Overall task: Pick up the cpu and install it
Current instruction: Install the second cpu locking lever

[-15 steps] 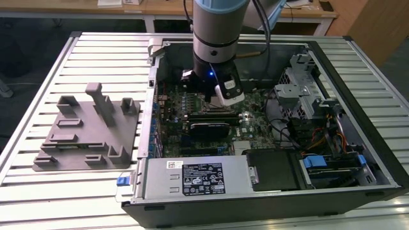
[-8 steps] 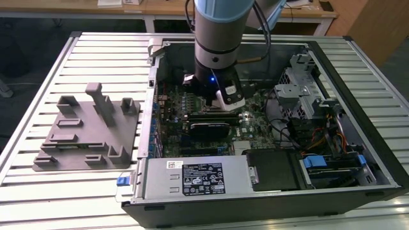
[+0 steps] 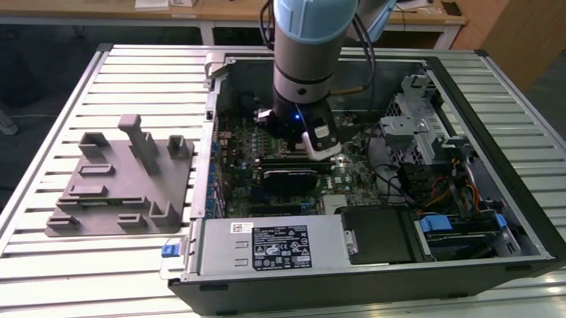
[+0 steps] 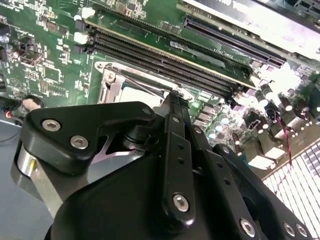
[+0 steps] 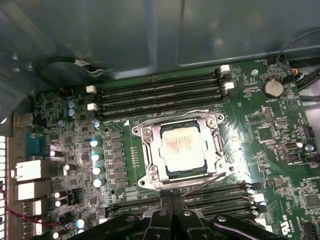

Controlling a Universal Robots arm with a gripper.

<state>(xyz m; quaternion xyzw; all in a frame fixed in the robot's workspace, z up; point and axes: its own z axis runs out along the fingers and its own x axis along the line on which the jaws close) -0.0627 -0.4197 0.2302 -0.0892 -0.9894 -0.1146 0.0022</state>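
Note:
The cpu [image 5: 181, 149], a small square chip with a silvery top, lies flat in the motherboard socket with the metal socket frame [image 5: 148, 136] around it. In the second wrist view a corner of the cpu [image 4: 136, 93] shows just beyond the fingertips. My gripper [image 5: 172, 204] hovers beside the socket over the near memory slots, its two black fingers pressed together with nothing between them. The gripper [image 4: 175, 100] is shut and apart from the chip. In the exterior view the arm's wrist [image 3: 299, 112] reaches down into the open computer case [image 3: 495, 199].
Memory slots [image 5: 160, 92] flank the socket on two sides. A black block [image 3: 287, 177] sits on the board near the wrist. A power supply [image 3: 265, 245] and a drive cage [image 3: 415, 126] crowd the case. A grey tray with posts [image 3: 124, 179] lies on the slatted table.

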